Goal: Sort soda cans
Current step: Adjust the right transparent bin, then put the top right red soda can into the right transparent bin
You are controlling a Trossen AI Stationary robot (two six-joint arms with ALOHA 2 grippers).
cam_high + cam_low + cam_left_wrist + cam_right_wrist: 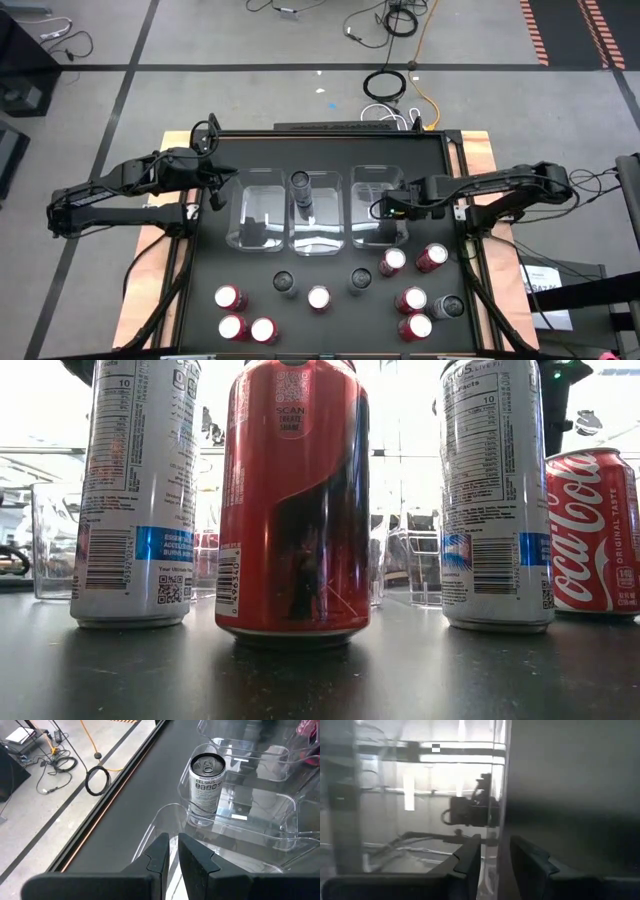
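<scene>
The left tool (214, 196) is hovering over the left bin's (262, 178) corner and the right tool (385, 210) is opening at the right bin's (377, 175) wall, while one can (300, 184) is standing in the middle bin (320, 240) and other cans (318, 298) are standing on the table (330, 150).

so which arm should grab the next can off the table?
Probably right. The right gripper, part open and empty at the right bin, is nearest the red cans just in front. The left gripper sits by the left bin, farther from any loose can.
</scene>
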